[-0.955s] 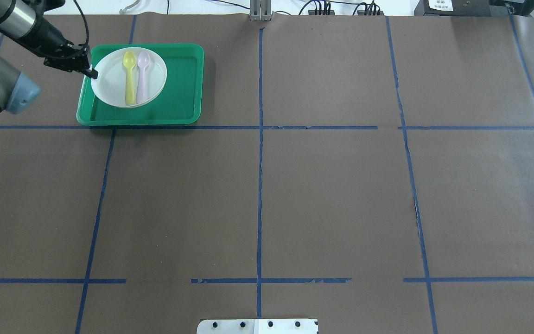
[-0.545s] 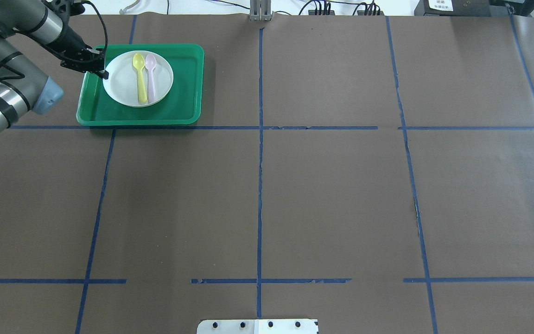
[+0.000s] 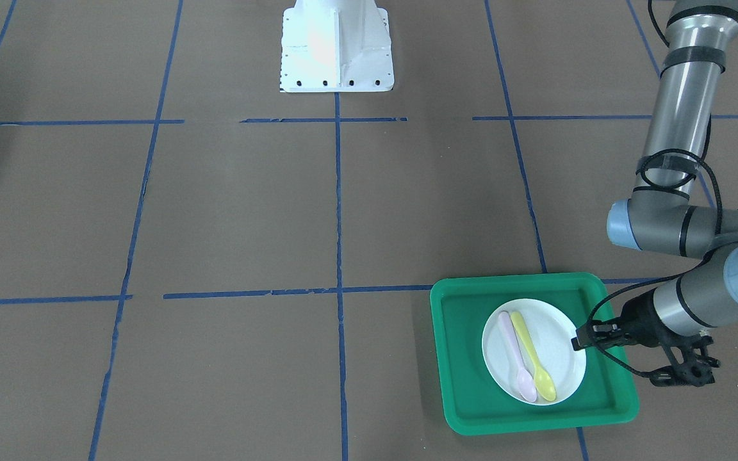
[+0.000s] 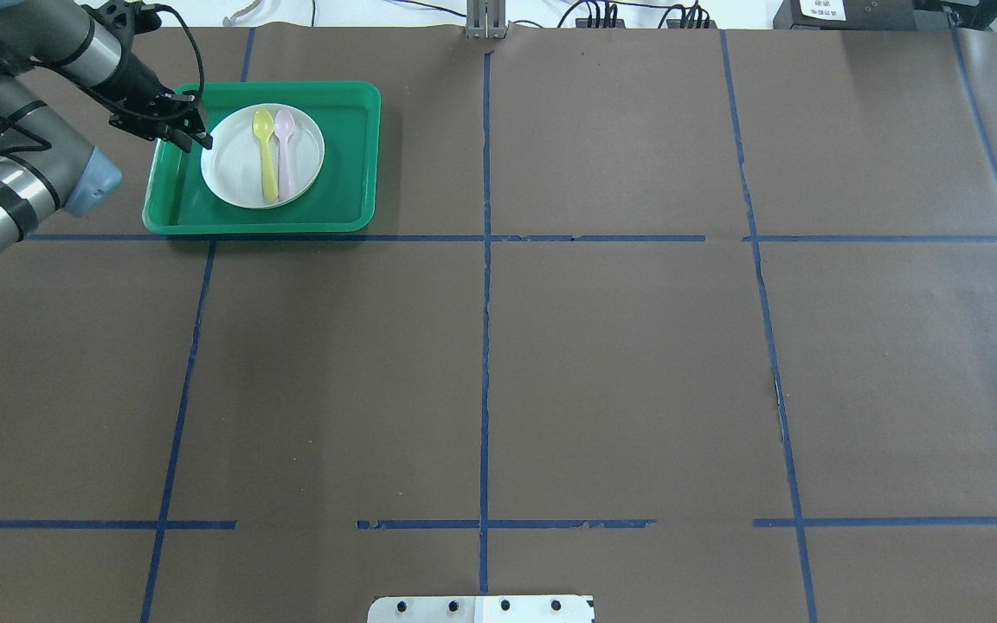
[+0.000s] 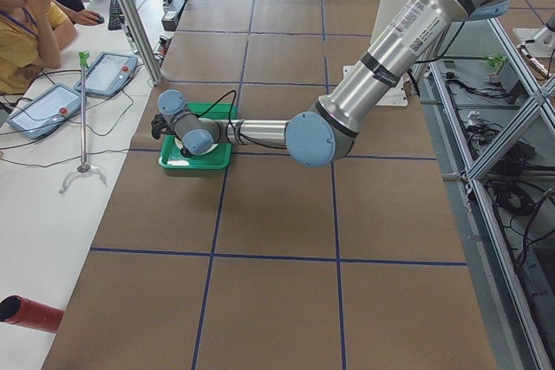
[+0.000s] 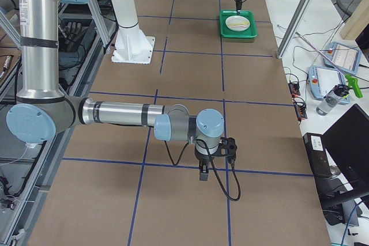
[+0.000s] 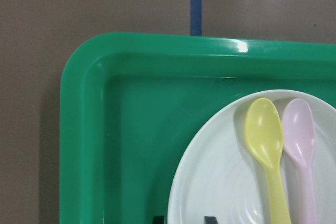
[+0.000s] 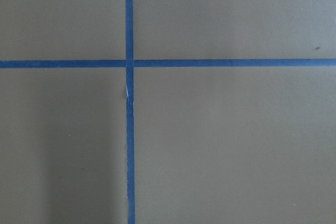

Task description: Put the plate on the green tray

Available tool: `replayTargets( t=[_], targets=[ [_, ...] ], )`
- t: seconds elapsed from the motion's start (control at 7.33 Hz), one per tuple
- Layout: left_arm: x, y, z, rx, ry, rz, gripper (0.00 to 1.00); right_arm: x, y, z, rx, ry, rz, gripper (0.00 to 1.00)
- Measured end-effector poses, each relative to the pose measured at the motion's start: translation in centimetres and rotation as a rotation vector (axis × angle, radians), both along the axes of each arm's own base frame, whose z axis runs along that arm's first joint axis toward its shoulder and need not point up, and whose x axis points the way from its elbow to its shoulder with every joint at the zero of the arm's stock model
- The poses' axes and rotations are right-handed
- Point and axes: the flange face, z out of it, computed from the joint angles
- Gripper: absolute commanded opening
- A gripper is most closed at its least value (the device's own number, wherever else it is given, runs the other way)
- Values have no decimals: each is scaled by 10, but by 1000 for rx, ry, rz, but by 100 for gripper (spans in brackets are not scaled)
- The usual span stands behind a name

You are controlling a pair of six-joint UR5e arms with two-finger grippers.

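- The table (image 4: pixel 498 363), covered in brown paper with a grid of blue tape (image 4: pixel 483 346), fills the overhead view. All the action is in its upper left corner.
- The left arm (image 3: pixel 683 96) drops down the right edge of the front-facing view and folds at the elbow. Its forearm runs low and nearly level toward the tray, which suits a sideways hold on a rim.
- The right arm (image 6: pixel 115 113) stretches across the lower middle of the right side view, well apart from the tray and likely parked out of the way.
- The green tray (image 4: pixel 351 156) lies flat in the overhead view's upper left.
- The plate (image 4: pixel 239 164) is about mid-tray, inside the raised rim, level and low. Its base is fully down.
- The left gripper (image 4: pixel 202 140) is opening at the plate's left edge. The wrist view shows one fingertip (image 7: pixel 210 219) inside the rim and one outside. The tray floor keeps the plate level, so its load does not slide, and release is under way.
- The right gripper (image 6: pixel 203 172) points down over a tape crossing. I cannot tell whether its fingers are apart or together.
- A yellow spoon (image 4: pixel 266 156) and a pink spoon (image 4: pixel 286 156) lie side by side on the plate.
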Motion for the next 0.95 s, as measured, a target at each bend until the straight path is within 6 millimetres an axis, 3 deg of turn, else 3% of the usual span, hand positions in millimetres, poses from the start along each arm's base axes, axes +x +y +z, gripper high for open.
replayTargets(
  t=[0.14, 0.41, 0.68, 0.95],
  targets=[
    [-11, 8, -12, -10, -7, -7, 100, 0, 0, 0, 0, 0, 0, 100],
    [-55, 45, -34, -59, -53, -16, 100, 0, 0, 0, 0, 0, 0, 100],
    [-127, 104, -48, -38, -117, 12, 100, 0, 0, 0, -1, 0, 0, 100],
    [-209, 172, -30, 18, -193, 56, 100, 0, 0, 0, 0, 1, 0, 100]
  ],
)
